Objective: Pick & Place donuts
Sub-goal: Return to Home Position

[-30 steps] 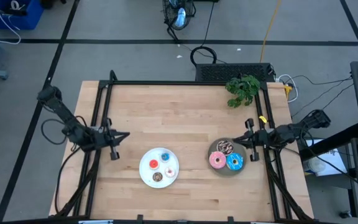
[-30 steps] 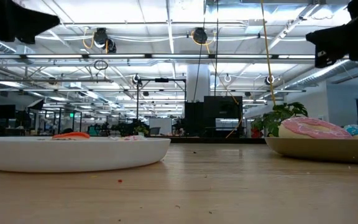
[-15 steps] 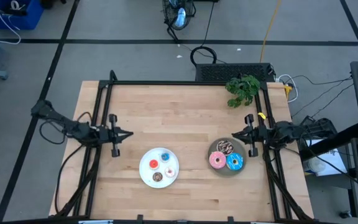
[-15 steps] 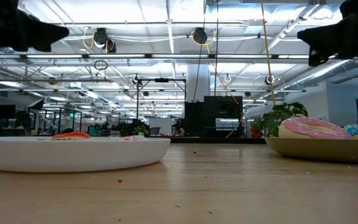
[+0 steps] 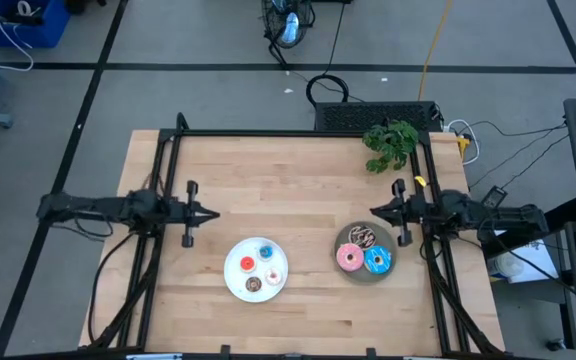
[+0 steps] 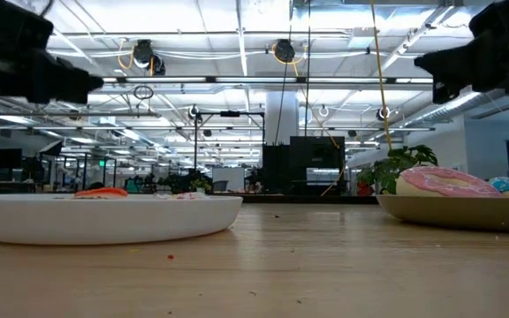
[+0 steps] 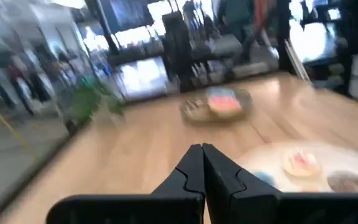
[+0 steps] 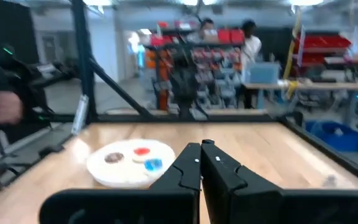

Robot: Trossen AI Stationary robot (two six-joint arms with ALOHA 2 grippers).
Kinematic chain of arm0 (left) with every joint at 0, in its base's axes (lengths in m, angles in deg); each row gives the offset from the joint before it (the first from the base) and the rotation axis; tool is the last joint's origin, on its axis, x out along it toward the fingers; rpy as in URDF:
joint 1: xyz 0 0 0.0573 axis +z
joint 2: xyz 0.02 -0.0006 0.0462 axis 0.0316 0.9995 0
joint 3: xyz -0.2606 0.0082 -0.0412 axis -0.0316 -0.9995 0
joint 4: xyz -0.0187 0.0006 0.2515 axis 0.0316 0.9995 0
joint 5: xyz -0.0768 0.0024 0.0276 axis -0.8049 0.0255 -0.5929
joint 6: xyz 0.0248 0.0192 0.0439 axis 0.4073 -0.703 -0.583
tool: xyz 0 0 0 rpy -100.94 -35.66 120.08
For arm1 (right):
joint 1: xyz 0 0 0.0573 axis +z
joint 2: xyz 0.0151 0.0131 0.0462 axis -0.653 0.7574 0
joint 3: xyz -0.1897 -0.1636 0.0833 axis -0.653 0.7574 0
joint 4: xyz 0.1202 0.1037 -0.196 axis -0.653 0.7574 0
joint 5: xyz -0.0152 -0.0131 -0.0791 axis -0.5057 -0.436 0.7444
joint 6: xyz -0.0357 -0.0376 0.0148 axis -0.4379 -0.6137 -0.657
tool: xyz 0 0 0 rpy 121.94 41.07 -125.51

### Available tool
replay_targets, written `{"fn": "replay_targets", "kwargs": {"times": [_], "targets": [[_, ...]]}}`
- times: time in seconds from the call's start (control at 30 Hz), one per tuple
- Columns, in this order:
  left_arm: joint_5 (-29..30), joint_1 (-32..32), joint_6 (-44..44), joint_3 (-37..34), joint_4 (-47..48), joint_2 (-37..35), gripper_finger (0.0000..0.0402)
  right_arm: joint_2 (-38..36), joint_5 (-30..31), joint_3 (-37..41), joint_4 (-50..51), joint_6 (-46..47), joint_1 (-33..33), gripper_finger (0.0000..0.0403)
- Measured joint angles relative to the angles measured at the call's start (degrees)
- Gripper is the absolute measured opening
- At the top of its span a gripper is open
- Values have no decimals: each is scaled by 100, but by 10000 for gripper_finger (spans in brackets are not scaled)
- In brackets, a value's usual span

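Four mini donuts, blue (image 5: 265,252), red (image 5: 247,264), white (image 5: 271,276) and brown (image 5: 253,285), lie on a white plate (image 5: 233,283). Three larger donuts, pink (image 5: 349,258), blue (image 5: 377,262) and chocolate-sprinkled (image 5: 361,238), lie on a grey plate (image 5: 340,236). My left gripper (image 5: 214,213) hovers shut above the table, left of and beyond the white plate. My right gripper (image 5: 372,210) hovers shut just beyond the grey plate's far edge. In the left wrist view the fingertips (image 7: 202,148) are together; in the right wrist view the fingertips (image 8: 201,145) are together too.
A green plant sprig (image 5: 390,143) lies near the table's far right corner. A black frame (image 5: 268,133) runs along the far and side edges. Bare wood (image 5: 288,190) stretches between the two grippers and beyond both plates.
Both arms have reached slightly inward and stretched out level. The left gripper moved slightly right and down. The right gripper moved toward the far edge, off the grey plate. No donut has moved.
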Motion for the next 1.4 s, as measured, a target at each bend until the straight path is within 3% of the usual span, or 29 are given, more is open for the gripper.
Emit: {"fn": "replay_targets", "kwargs": {"times": [0.13,0.27,1.4], "targets": [[-455,435,130,-3,273,1,0,3,-265,0,-160,-14,-72,0],[-855,656,96,-3,-98,1,0,1,-276,1,-227,-128,-72,0],[-790,741,360,-3,108,10,21,1,-263,2,-257,10,-72,0]]}}
